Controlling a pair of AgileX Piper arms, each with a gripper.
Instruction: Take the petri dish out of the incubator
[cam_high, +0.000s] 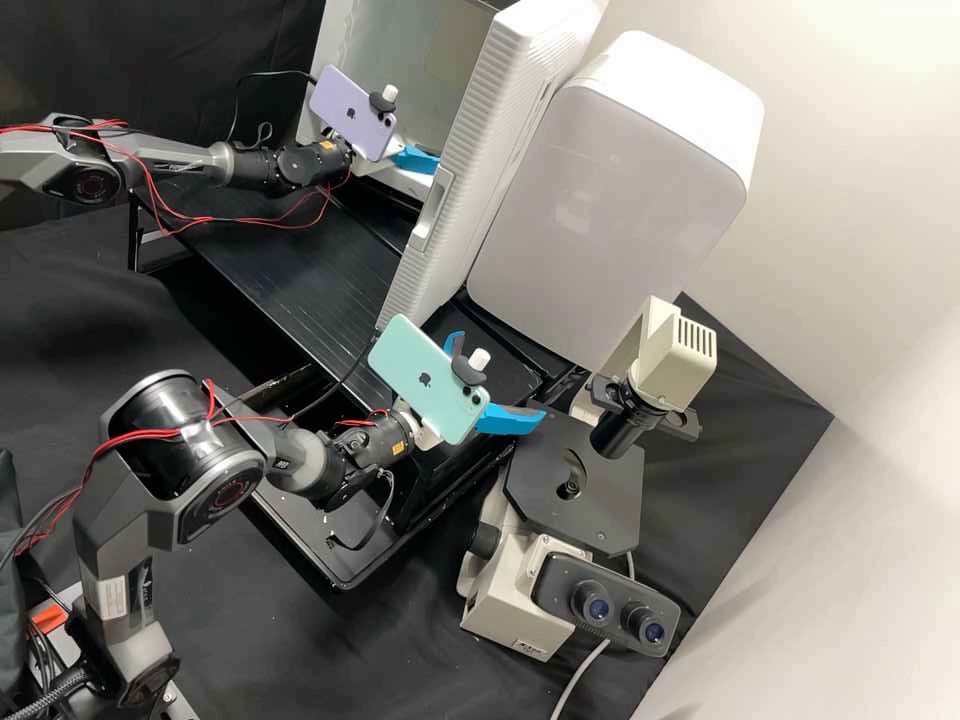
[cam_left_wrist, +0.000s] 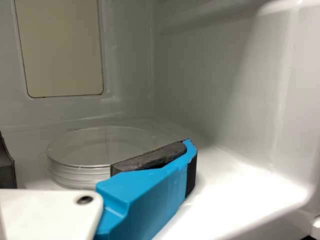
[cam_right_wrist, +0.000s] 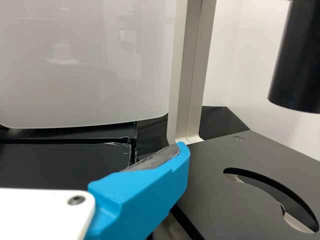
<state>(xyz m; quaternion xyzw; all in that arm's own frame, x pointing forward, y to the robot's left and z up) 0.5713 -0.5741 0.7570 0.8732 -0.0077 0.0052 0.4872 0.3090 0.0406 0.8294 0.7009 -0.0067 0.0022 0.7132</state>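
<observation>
A clear, lidded petri dish (cam_left_wrist: 85, 152) lies flat on the white floor of the incubator (cam_high: 370, 40), whose ribbed door (cam_high: 480, 150) stands open. My left gripper (cam_high: 415, 160) is inside the chamber, open. Its blue finger (cam_left_wrist: 150, 192) sits in front of one side of the dish, and a dark pad (cam_left_wrist: 5, 165) shows at the other side. I cannot tell whether they touch the dish. My right gripper (cam_high: 500, 395) is open and empty, low beside the microscope stage (cam_right_wrist: 240, 170); one blue finger (cam_right_wrist: 150, 187) shows there.
A second white cabinet (cam_high: 620, 200) stands right of the open door. A microscope (cam_high: 570, 570) with a black stage (cam_high: 575, 490) sits in front of it. A black platform (cam_high: 300, 270) runs below both arms. Red cables trail along the arms.
</observation>
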